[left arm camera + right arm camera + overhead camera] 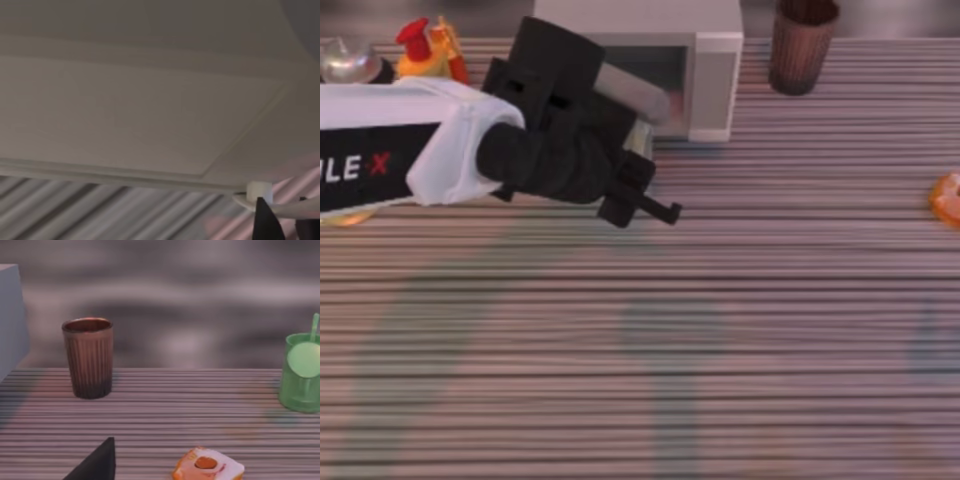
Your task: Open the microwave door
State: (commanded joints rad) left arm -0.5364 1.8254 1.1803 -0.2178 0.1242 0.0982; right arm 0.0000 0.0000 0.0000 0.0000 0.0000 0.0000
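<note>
Along the table's [740, 330] far edge, starting at the far-left corner, stand 1 silvery bell-shaped object [348, 60] and 1 red-capped orange bottle [428, 48]. Next comes the left gripper [642, 200], reaching in at the front of the microwave [660, 60], which sits at the middle of the far edge. The microwave door [638, 95] is swung partly out, with the oven cavity showing behind it – the left wrist view is filled by the door's pale panel [140, 110]. Whether the fingers are spread or pinching the door I cannot tell.

To do this step well, I judge the arm should follow the door's arc around its hinge, pulling steadily, not straight back.

Further right: 1 brown ribbed cup [802, 42], then 1 orange snack [948, 198] at the right edge – and 1 green cup [302, 372]. The right arm is parked out of the top view.
</note>
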